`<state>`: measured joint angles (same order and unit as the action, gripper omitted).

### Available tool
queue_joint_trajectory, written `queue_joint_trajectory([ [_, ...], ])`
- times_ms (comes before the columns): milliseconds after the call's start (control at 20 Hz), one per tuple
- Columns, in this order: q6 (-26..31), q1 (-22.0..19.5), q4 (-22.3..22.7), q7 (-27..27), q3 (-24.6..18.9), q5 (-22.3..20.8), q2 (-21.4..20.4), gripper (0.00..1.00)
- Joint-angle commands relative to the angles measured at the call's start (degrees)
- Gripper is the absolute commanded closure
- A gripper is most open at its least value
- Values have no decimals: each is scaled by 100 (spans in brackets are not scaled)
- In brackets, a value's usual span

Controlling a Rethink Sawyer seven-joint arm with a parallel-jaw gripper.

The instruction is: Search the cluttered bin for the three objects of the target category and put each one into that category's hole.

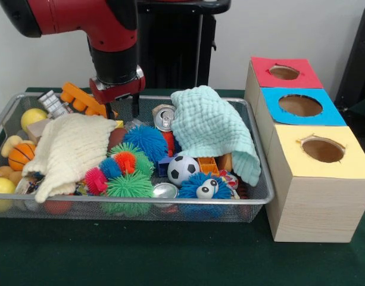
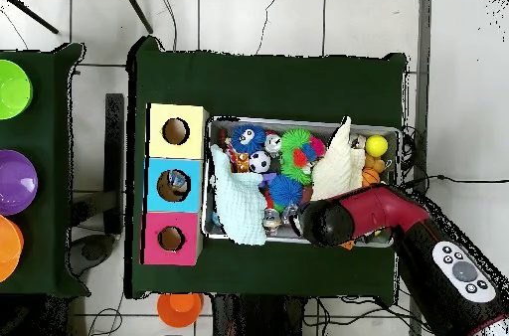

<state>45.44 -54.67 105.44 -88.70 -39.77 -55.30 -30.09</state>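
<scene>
Gripper (image 1: 122, 109) positioned over rear of wire bin (image 1: 261, 193), two dark fingers seen parted, nothing held between them. Fingertips located just above edge of cream cloth (image 1: 72, 149), beside orange toy (image 1: 81, 98). Mint cloth (image 1: 215, 128) draped over bin's right portion. Soda can (image 1: 164, 117) noted between cloths. Blue spiky ball (image 1: 147, 142), green spiky ball (image 1: 130, 186), soccer ball (image 1: 182, 169) and small basketball (image 1: 20, 156) recorded inside bin. Target category not identifiable. Red box (image 1: 283, 74), blue box (image 1: 301, 106) and yellow box (image 1: 319, 152), each with hole, set beside bin.
</scene>
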Motion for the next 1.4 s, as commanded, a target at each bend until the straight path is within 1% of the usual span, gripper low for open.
queue_joint_trajectory([
  [50,-557,62,-269,1254,-108,-517,339,0],
  [150,-620,154,-303,1116,-160,-477,375,0],
  [250,-709,137,-256,1077,-221,-405,428,0],
  [350,-748,43,-200,1136,-279,-300,487,0],
  [550,-798,-5,-62,1111,-344,-130,671,0],
  [700,-725,-80,-34,1207,-351,-49,760,0],
  [850,-587,-20,-81,1205,-238,-90,822,0],
  [1000,-591,14,-127,1198,-230,-98,904,0],
  [1150,-727,-32,-93,1176,-312,-84,931,0],
  [1200,-875,-87,-48,1145,-367,-97,958,0],
  [1400,-960,-150,-11,1139,-431,-97,1015,0],
])
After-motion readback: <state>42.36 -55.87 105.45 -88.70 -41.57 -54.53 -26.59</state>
